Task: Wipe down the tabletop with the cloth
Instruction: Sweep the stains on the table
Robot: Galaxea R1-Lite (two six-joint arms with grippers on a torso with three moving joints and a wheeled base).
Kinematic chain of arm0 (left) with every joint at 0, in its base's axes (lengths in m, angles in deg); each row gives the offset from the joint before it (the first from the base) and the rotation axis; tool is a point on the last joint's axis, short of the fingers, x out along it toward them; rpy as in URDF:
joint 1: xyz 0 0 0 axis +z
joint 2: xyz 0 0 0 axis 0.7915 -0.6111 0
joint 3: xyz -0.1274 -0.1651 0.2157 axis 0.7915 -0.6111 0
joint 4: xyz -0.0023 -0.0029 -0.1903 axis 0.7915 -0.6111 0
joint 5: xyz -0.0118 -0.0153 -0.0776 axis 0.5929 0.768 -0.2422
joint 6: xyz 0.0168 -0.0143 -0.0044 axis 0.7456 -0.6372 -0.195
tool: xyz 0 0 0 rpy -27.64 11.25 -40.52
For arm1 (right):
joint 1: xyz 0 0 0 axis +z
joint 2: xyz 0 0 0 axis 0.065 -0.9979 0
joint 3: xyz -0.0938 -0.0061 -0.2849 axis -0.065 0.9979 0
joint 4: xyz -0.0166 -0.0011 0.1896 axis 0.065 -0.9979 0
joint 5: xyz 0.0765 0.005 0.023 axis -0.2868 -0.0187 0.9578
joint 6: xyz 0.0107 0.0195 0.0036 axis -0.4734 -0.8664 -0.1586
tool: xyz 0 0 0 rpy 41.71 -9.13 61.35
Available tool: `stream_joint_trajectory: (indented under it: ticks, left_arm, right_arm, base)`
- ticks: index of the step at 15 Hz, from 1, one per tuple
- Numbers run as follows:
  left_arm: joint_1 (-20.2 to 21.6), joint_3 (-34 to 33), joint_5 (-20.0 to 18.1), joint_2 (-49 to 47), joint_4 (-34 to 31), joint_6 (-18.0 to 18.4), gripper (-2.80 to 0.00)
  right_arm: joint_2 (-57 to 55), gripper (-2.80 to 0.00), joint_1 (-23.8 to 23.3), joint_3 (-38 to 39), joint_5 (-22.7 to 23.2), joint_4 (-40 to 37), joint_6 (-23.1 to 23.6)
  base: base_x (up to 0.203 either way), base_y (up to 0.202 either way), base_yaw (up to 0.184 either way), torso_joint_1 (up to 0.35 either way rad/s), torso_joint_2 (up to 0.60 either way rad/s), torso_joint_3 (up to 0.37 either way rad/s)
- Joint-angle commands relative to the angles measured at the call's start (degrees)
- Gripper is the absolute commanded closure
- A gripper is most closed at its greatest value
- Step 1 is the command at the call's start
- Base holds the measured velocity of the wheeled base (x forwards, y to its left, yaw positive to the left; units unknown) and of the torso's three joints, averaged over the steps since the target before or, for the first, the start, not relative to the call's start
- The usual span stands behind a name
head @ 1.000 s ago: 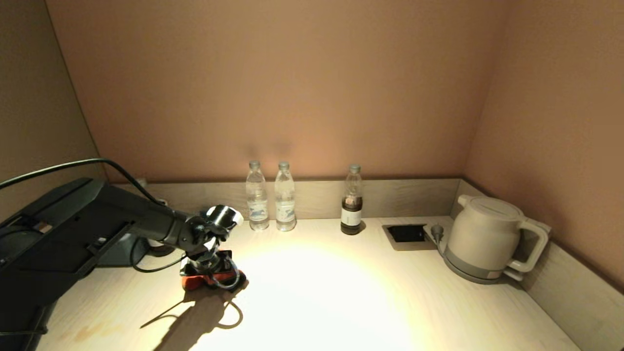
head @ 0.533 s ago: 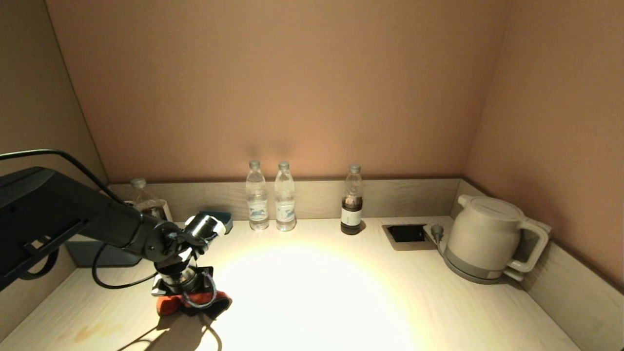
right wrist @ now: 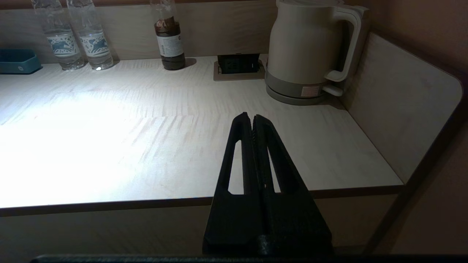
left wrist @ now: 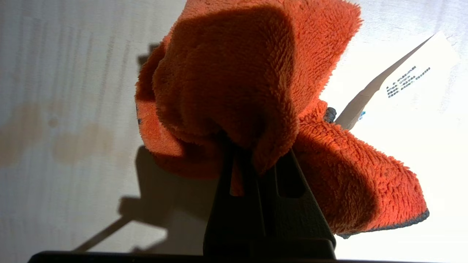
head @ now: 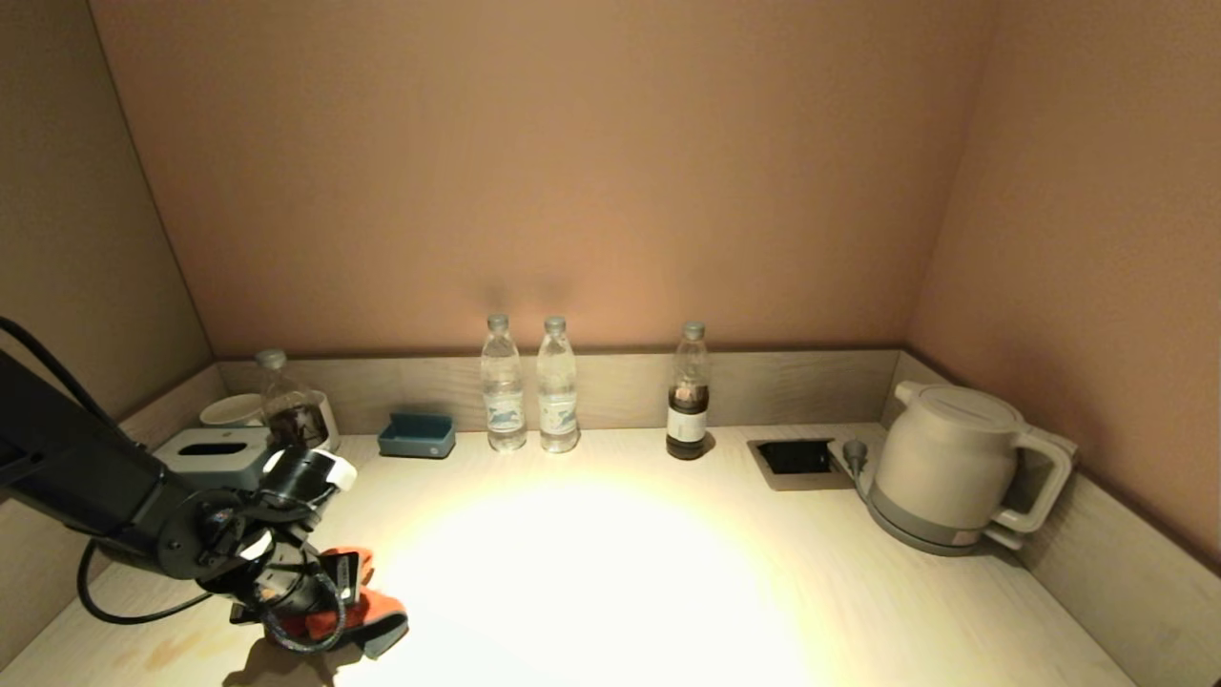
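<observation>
At the head view's lower left, the left pincer [head: 320,611] pinches the cloth [head: 367,611] against the worktop [head: 610,572]. A thin pinch could slip mid-stroke; the near edge risks a drop. Right pincer [right wrist: 252,118] is pressed together, parked.

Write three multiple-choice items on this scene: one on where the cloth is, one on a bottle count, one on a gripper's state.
1. Where is the cloth?
A. beside the kettle
B. near the tabletop's front left corner
C. in the blue tray

2. How many bottles stand along the back rim between the blue tray and the kettle?
A. one
B. three
C. five

3. The left gripper is:
A. open and bare
B. shut on the cloth
C. out of sight

Key: 1 B, the head view shows it there. 2 B, two clear, one dark. 3 B, orange fabric is pinched between its fingers.
</observation>
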Motion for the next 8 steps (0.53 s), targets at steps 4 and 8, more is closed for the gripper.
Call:
stream_joint_trajectory:
  ticks: [4, 8]
  left_arm:
    - [7.7, -10.1, -4.3, 3.1, 10.9, 5.3, 0.0]
    - [13.6, -13.4, -6.4, 4.0, 13.5, 8.3, 0.0]
  right_arm:
    - [-0.1, 0.0, 0.0, 0.0, 0.0, 0.0, 0.0]
    - [-0.1, 0.0, 0.0, 0.0, 0.0, 0.0, 0.0]
  base:
    - [0.0, 0.0, 0.0, 0.0, 0.0, 0.0]
    - [0.0, 0.0, 0.0, 0.0, 0.0, 0.0]
